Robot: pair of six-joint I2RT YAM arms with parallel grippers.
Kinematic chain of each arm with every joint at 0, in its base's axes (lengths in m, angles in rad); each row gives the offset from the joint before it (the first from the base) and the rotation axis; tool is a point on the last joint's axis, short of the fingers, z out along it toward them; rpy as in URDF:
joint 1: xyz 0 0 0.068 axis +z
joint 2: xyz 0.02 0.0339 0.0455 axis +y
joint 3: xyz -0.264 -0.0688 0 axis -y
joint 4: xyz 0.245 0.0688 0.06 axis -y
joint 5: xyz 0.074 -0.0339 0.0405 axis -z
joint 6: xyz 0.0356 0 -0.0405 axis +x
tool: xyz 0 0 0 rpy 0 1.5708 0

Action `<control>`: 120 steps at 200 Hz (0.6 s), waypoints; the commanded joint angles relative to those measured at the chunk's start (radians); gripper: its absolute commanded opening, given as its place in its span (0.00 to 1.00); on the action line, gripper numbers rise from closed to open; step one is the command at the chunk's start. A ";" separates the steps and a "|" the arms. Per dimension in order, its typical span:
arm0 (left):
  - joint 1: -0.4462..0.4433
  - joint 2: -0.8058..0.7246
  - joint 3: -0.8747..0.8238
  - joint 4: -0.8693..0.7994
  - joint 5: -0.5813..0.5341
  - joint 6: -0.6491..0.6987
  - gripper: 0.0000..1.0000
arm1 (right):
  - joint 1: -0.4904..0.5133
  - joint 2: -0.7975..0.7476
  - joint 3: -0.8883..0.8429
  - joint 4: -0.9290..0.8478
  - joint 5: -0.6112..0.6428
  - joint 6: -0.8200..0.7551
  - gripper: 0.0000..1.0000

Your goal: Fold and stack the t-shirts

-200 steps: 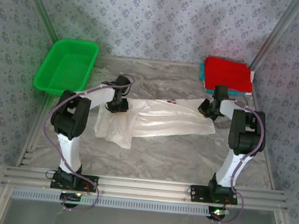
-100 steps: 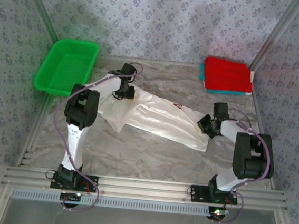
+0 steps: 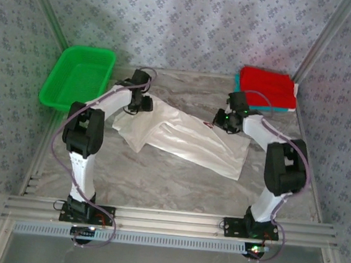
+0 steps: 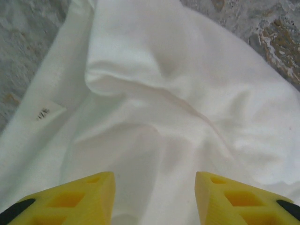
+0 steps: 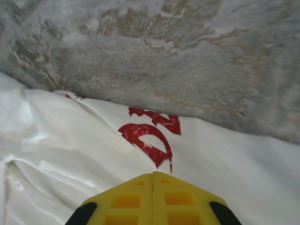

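- White t-shirt (image 3: 181,135) lies rumpled across mid-table between the arms, red print (image 5: 150,136) near its far edge
- Folded red and teal shirts (image 3: 266,89) stacked at far right corner
- Left gripper (image 4: 154,187) over the shirt's left end, jaws parted, nothing pinched
- Right gripper (image 5: 152,187) clenched flush just above the print, no cloth between
- Judgement: flatten first; pinch outer edges, draw apart evenly before folding

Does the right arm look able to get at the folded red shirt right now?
Probably yes. The right hand hovers shut by the white t-shirt's far edge, and just bare table lies between it and the red shirt close behind.
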 commanded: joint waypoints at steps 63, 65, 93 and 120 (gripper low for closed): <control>0.014 0.214 0.120 0.052 0.062 -0.147 0.44 | -0.031 -0.005 -0.232 -0.019 -0.043 0.046 0.00; 0.015 0.225 0.134 0.051 0.065 -0.145 0.44 | -0.027 -0.013 -0.248 -0.014 -0.045 0.054 0.00; 0.017 0.399 0.416 0.010 0.141 -0.075 0.44 | 0.056 -0.133 -0.466 0.041 -0.039 0.200 0.00; 0.004 0.629 0.869 -0.134 0.243 0.032 0.45 | 0.213 -0.260 -0.587 0.080 -0.059 0.335 0.00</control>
